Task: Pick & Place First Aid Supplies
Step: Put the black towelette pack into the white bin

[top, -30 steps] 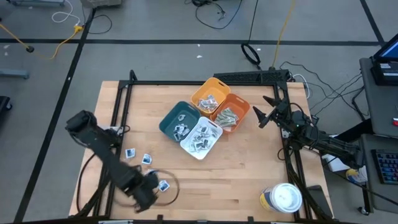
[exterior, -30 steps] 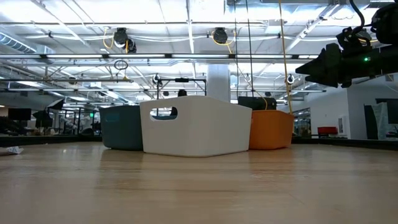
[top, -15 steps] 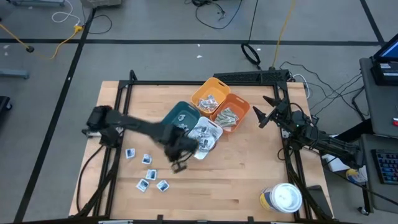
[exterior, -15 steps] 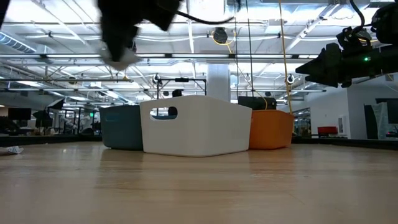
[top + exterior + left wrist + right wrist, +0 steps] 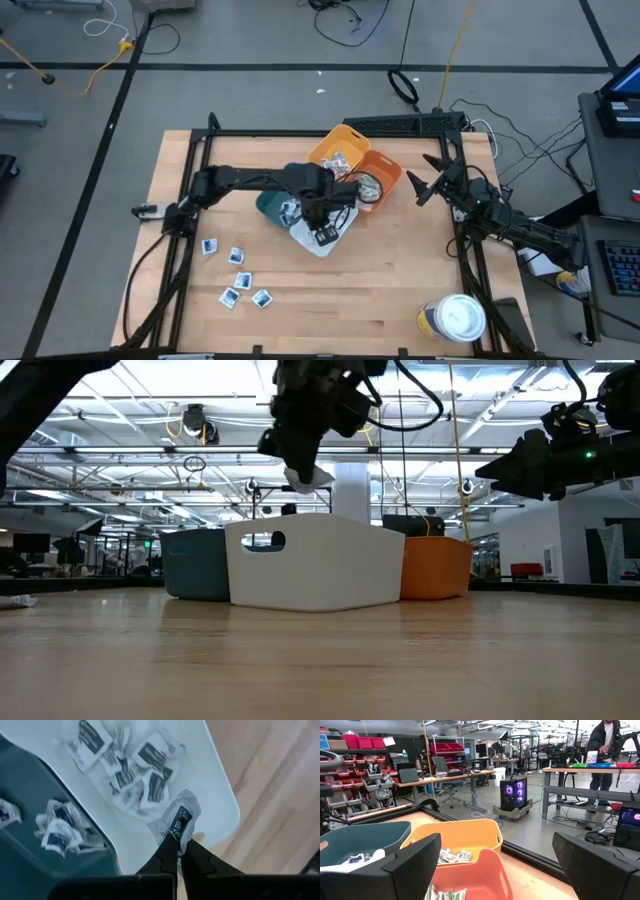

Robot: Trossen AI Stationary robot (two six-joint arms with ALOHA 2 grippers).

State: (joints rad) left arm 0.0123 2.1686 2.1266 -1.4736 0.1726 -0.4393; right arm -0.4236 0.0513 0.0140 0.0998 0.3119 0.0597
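Note:
My left gripper (image 5: 322, 228) hangs over the white bin (image 5: 346, 210), shut on one small white packet with dark print (image 5: 181, 816). In the low view the gripper (image 5: 300, 460) and the packet (image 5: 312, 478) are above the bin's rim (image 5: 320, 518). The white bin holds several similar packets (image 5: 140, 765), and the teal bin (image 5: 30, 795) beside it holds more (image 5: 60, 827). Several packets (image 5: 237, 275) lie flat on the table at the near left. My right gripper (image 5: 415, 186) waits open and empty at the right of the bins. My left gripper pinches the white packet by its near edge (image 5: 176, 834) between its two fingertips. The fingers come from above, pointing down. The packet hangs below them, crumpled, clear of the white bin and its contents.
The yellow bin (image 5: 338, 150) and the orange bin (image 5: 378, 178) stand behind the white and teal ones, all four close together. A round white-lidded tub (image 5: 455, 320) stands at the near right corner. A person (image 5: 602, 745) stands far off in the room.
My left gripper has risen from the near left of the table, by the loose packets, and swung toward the far right with the white packet. It now hangs over the white bin. The loose packets and my right arm have stayed put.

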